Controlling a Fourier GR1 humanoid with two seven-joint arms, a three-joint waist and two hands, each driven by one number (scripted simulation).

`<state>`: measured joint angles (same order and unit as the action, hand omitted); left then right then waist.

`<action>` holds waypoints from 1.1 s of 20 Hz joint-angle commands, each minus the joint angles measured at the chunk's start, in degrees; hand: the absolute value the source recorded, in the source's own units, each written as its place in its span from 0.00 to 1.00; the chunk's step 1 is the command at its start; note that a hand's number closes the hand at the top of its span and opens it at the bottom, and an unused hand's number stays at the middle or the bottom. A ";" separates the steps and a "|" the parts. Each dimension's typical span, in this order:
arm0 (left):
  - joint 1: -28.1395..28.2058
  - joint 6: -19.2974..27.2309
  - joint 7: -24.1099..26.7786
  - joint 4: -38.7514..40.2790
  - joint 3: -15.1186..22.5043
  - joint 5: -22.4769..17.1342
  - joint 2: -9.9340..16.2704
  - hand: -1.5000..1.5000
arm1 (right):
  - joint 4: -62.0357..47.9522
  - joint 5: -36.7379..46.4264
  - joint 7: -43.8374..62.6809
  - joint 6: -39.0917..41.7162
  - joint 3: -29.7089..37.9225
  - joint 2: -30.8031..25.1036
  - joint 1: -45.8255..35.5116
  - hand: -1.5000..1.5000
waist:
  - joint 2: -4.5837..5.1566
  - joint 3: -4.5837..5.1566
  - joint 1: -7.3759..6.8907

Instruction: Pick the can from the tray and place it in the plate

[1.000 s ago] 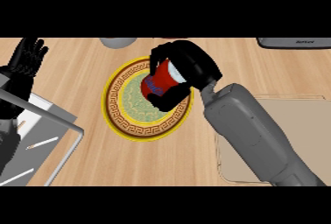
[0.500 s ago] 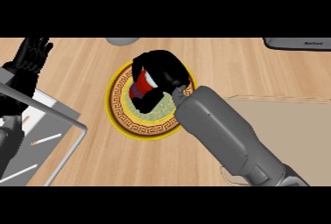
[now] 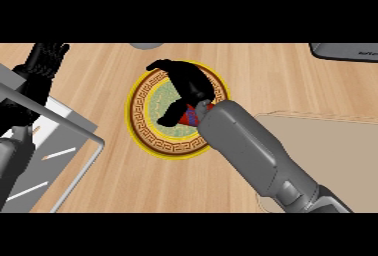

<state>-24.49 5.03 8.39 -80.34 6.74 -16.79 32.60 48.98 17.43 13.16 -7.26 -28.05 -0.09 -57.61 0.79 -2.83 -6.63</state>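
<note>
Lying over the plate (image 3: 148,131), the can (image 3: 190,116) shows red and blue, mostly hidden under the right hand (image 3: 186,86), whose fingers are open; left hand (image 3: 44,60) at the upper left, fingers straight, over the tray (image 3: 70,150); wooden counter (image 3: 280,80) beneath.

The right hand (image 3: 186,90) reaches up from the lower right on its grey forearm, fingers opened out to the left. The left hand (image 3: 43,62) rests at the upper left, fingers straight and pointing up.
</note>
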 commanded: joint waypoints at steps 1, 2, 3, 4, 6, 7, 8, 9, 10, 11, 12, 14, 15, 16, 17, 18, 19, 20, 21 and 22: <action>0.56 -1.05 -4.87 -0.63 4.10 -1.40 -3.92 0.50 | -2.87 -5.48 -5.09 -4.00 1.07 0.08 -0.13 0.00 | 1.00 2.66 -0.31; 0.35 0.26 -4.76 -0.70 4.87 -0.15 -4.53 0.50 | -1.23 -7.40 -4.30 -6.37 0.07 0.08 -0.89 0.00 | 0.67 2.66 -0.57; -0.32 -1.35 -5.21 -0.24 2.93 -1.82 -2.68 0.50 | -0.73 -9.46 -5.19 -6.47 1.68 0.08 -1.07 0.00 | 0.32 2.68 0.61; 0.13 -0.71 -4.10 0.02 4.01 -1.28 -4.37 0.50 | -0.89 -10.29 -7.33 -9.46 1.53 0.08 0.01 0.00 | 0.70 2.67 0.08; -0.34 -0.67 -5.15 0.24 3.82 -1.57 -4.25 0.50 | -2.11 -12.99 -8.03 -10.26 3.16 0.08 -1.47 0.00 | 0.68 2.67 0.38; 1.89 -0.87 -3.11 0.16 4.15 -1.27 -4.64 0.50 | -0.95 -16.09 -8.05 -10.41 4.31 0.08 -1.69 0.00 | 0.54 2.70 -0.01; 1.06 -1.51 -4.11 0.21 3.45 -1.37 -3.02 0.50 | -1.68 -17.85 -9.35 -9.61 5.82 0.08 -2.33 0.00 | 0.49 2.68 0.45; -0.44 0.60 -5.68 -0.31 4.14 -0.49 -4.28 0.50 | -1.56 -19.67 -10.43 -9.47 5.94 0.09 -1.63 0.00 | 0.39 2.62 1.12; 1.52 -0.05 -4.78 -0.29 3.58 -1.15 -3.96 0.50 | -1.64 -20.83 -10.48 -11.01 6.38 0.09 -0.93 0.00 | 0.19 2.67 1.16; 2.22 1.01 -5.22 -1.41 4.05 -0.46 -4.29 0.50 | -2.11 -20.86 -10.91 -9.91 7.03 0.09 -1.43 0.00 | -0.16 2.67 2.11; 0.54 0.28 -6.72 -1.12 3.62 -1.08 -3.55 0.50 | -3.51 -22.17 -11.59 -11.52 7.35 0.09 -1.96 0.00 | 0.17 2.65 1.44; 1.98 0.73 -5.68 -1.07 3.18 -1.19 -4.23 0.50 | -4.48 -23.15 -12.43 -10.71 10.17 0.09 -2.37 0.00 | 0.01 2.68 2.93; 2.80 0.10 -4.93 -0.29 1.91 -1.22 -2.80 0.50 | -5.91 -23.39 -12.91 -7.89 12.05 -0.59 -2.57 0.00 | 0.04 2.70 3.74; 2.38 -0.25 -4.27 1.11 1.25 -0.99 -2.52 0.50 | -4.60 -24.47 -14.17 -7.01 12.94 -1.00 -1.85 0.00 | -0.02 2.70 5.01; 5.68 -0.17 -3.88 -1.19 1.92 -1.10 -3.43 0.50 | -5.41 -23.80 -15.24 -7.78 12.95 -1.30 -1.50 0.00 | -0.23 2.71 4.29; 4.26 0.15 -5.60 -1.54 1.34 -1.13 -2.73 0.50 | -6.24 -24.83 -16.53 -7.23 14.57 -2.24 -1.15 0.00 | -0.11 2.65 4.48; 3.39 -0.91 -5.55 -0.74 0.67 -1.49 -1.93 0.50 | -6.16 -26.55 -17.90 -5.07 16.47 -3.77 -1.38 0.00 | 0.11 2.63 4.93; 5.87 1.57 -5.15 -2.66 2.04 -0.02 -4.08 0.50 | -5.71 -26.86 -16.31 -3.92 16.55 -4.51 -1.97 0.00 | -0.40 2.65 5.10; 4.21 0.54 -4.54 -2.00 1.17 -0.36 -3.26 0.50 | -7.98 -26.45 -20.77 -2.87 16.31 -4.50 0.47 0.00 | 0.24 2.63 4.87; 6.83 -0.78 -4.82 -3.07 -0.36 -1.73 -1.58 0.50 | -7.16 -27.08 -21.41 -1.13 17.06 -6.89 2.03 0.00 | -0.32 2.63 4.93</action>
<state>-19.79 4.92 8.57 -82.15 3.84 -16.48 33.53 42.94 -7.82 -4.13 -12.15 -13.42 -3.70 -58.14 -0.15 -3.15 -3.10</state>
